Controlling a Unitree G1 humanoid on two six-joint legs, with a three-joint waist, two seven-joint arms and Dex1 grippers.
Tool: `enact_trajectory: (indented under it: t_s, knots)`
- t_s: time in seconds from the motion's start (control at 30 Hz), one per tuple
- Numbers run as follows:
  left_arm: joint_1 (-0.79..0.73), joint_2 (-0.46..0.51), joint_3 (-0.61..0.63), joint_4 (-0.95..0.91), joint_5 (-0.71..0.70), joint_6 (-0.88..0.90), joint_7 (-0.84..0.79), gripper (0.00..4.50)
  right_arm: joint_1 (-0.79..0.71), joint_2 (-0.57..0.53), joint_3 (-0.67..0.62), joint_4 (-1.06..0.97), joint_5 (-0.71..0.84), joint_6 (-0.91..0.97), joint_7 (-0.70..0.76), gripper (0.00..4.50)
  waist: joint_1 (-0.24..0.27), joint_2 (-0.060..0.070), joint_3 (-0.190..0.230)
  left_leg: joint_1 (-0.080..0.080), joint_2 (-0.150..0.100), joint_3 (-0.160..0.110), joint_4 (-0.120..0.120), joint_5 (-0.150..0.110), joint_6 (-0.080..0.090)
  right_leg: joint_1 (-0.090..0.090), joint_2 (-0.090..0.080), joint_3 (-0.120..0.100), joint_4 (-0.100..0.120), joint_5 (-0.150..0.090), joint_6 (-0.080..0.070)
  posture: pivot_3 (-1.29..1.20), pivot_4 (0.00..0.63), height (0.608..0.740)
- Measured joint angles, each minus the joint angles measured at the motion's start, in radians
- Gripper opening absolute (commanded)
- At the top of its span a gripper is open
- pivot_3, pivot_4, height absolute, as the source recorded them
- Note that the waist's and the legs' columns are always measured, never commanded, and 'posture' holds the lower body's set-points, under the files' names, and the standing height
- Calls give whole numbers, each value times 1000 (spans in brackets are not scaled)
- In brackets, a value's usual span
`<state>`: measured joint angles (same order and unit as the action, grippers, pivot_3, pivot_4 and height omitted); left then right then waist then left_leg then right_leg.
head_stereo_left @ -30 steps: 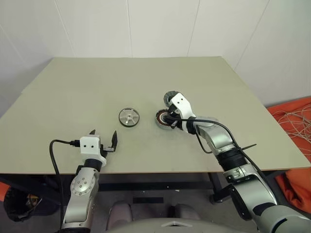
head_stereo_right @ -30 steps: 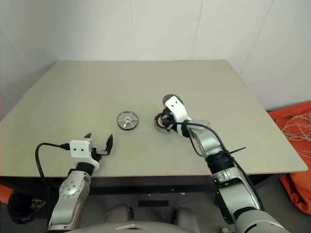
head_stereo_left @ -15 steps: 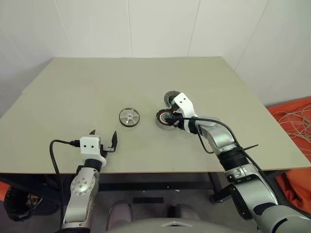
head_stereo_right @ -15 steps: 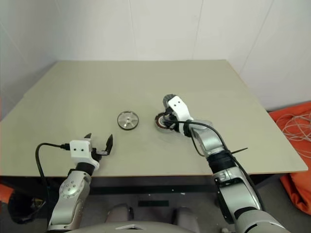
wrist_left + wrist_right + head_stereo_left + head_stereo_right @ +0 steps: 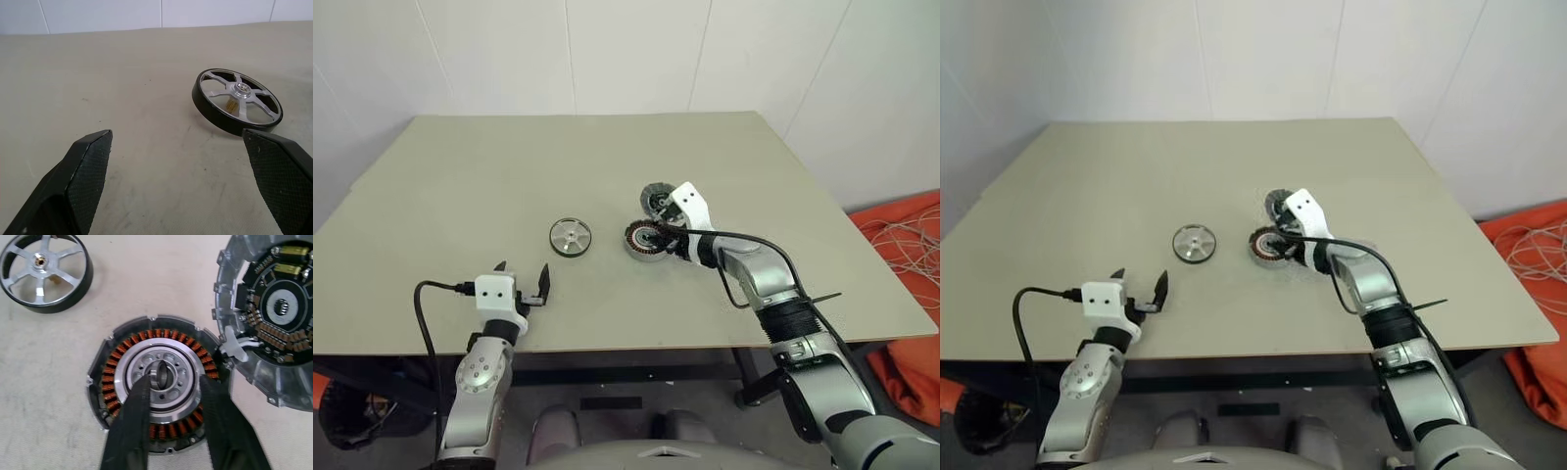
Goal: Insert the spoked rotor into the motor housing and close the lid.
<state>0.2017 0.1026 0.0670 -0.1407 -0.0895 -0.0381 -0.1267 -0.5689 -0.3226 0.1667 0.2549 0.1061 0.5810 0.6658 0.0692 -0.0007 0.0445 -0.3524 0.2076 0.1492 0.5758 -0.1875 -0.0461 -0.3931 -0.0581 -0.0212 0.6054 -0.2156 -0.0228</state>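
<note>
Left gripper (image 5: 524, 280): fingers spread wide, holding nothing, hovering near the table's (image 5: 489, 186) near edge.
Spoked rotor (image 5: 570, 237): lies flat on the table, ahead of the left gripper and off to its right, well apart from it.
Right gripper (image 5: 171, 384): fingers a narrow gap apart, tips over the silver centre of the motor housing (image 5: 159, 387); whether they pinch anything cannot be told.
Lid (image 5: 274, 318): swung open beside the housing, joined at its edge, inside with its circuit board facing up.

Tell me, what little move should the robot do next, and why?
Probably close the right gripper on the small ring at the motor housing's centre. The rotor lies loose on the table, the motor housing is uncovered with its lid swung aside, and the right fingertips are on either side of that ring.
</note>
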Motion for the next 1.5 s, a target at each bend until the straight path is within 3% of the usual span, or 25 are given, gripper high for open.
enact_trajectory:
  t_s: [0.07, 0.1, 0.73, 1.5]
  knots:
    - [0, 0, 0, 4, 0, 0, 0, 4500, 0, 1, 0, -5, 8, 9, 3, 41, 0, 0, 0, 0, 0, 0, 0, 0, 0, 0, 0, 0, 0, 0, 0, 0, 0, 740]
    - [0, 0, 0, 5, 0, 0, 0, 4500, 0, 1, 0, -7, 10, 12, 5, 12, 0, 0, 0, 0, 0, 0, 0, 0, 0, 0, 0, 0, 0, 0, 0, 0, 0, 740]
    - [-1, -6, 0, 7, 0, 0, 1, 4500, -2, 17, 5, 5, -23, 17, -79, 12, 0, 1, 1, -1, 0, 0, 0, 0, 0, -1, 0, 0, 0, 0, 0, 0, 0, 740]
    - [1, -10, 0, 7, 0, 0, 2, 4500, -2, 54, 25, 5, -24, 16, -43, 12, 0, 2, 2, -2, 0, 0, 0, 0, 0, -2, 0, 0, 0, 0, 0, 0, 0, 740]
